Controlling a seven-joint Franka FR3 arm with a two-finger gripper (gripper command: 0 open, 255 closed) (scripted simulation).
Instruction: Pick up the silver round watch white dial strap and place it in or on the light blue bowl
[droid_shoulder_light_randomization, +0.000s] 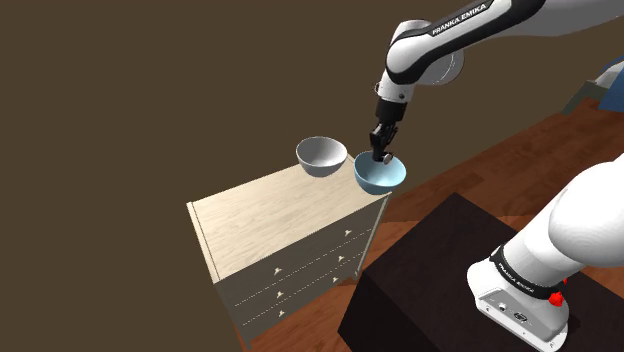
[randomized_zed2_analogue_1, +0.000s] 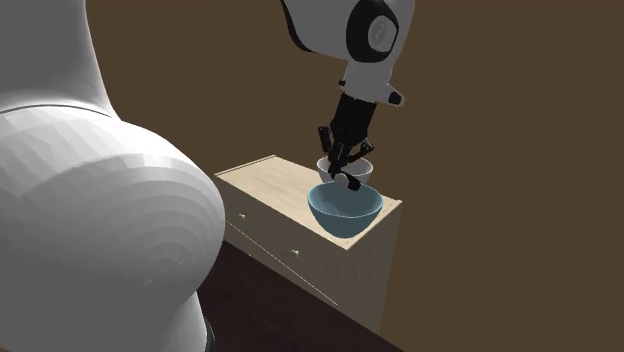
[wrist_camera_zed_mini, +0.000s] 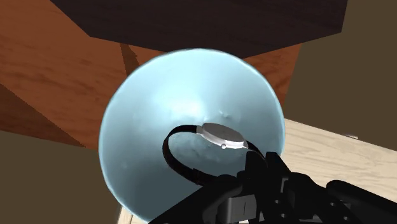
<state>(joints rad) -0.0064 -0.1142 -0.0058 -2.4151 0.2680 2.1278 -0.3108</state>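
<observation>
At the corner of the pale dresser (droid_shoulder_light_randomization: 270, 220) sits the light blue bowl (droid_shoulder_light_randomization: 385, 182); over its hollow we judge the fingers (wrist_camera_zed_mini: 267, 172) clenched on the dark strap of the silver watch (wrist_camera_zed_mini: 222, 135); we should lower it centred, well inside the rim, before letting go.

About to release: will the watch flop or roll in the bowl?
Probably stiff: the watch strap holds an open loop at the pincer. That loop should stop rolling. It may slide down inside the smooth light blue bowl.
</observation>
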